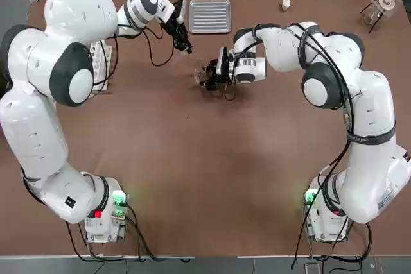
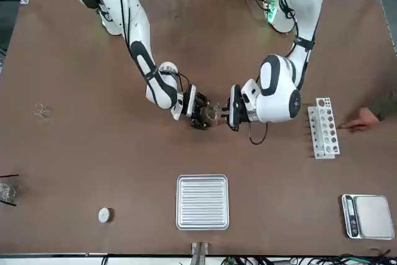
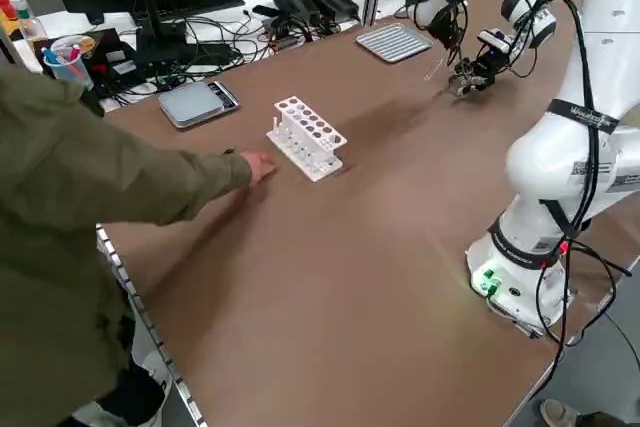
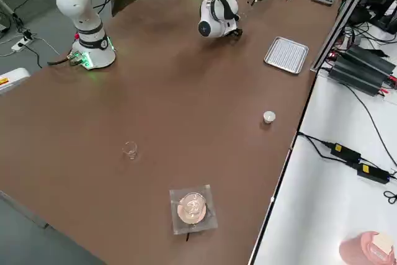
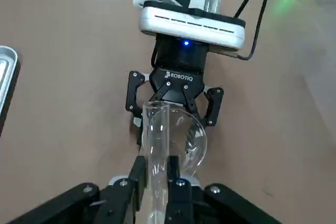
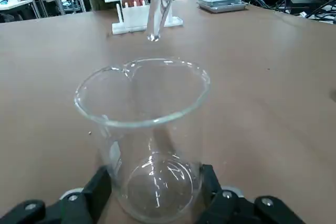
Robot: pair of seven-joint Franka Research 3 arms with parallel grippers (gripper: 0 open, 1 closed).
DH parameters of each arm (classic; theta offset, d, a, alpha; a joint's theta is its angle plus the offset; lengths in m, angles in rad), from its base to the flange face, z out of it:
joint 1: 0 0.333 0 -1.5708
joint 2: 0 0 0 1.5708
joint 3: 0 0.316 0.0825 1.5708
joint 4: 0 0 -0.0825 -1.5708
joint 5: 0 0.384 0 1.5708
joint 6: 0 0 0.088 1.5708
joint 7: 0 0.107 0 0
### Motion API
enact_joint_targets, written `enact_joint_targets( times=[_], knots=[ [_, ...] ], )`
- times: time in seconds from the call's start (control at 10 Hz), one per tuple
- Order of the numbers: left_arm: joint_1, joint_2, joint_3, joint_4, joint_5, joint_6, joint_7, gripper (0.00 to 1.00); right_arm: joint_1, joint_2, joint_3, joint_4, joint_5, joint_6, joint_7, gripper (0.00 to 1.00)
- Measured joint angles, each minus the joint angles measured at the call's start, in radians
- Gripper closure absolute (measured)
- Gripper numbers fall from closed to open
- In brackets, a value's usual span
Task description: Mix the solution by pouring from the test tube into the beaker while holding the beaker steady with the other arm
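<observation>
Here the right gripper [image 6: 152,203] clamps the beaker [image 6: 144,135], upright on the table [image 1: 205,178], rim open upward. The left gripper [image 5: 156,179], clamped on the test tube [image 5: 155,150], holds it tilted, closed end just over the beaker's rim.

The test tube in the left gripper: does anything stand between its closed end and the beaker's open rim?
Nothing visible does. The left gripper holds the test tube just above the beaker, which the right gripper clamps; the rim is uncovered and only air lies between them.
</observation>
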Motion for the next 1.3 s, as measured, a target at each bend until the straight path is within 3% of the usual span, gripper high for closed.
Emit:
enact_joint_targets(
  times=[0.5, 1.3],
  knots=[
    [-0.065, 0.017, 0.042, -0.008, 0.055, 0.017, -0.001, 0.79, 0.0, 0.0, 0.0, 0.0, 0.0, 0.0, 0.0, 0.25],
    [-0.116, 0.017, 0.058, 0.026, 0.282, 0.021, -0.182, 0.79, 0.0, 0.0, 0.0, 0.0, 0.0, 0.001, 0.0, 0.25]
  ],
)
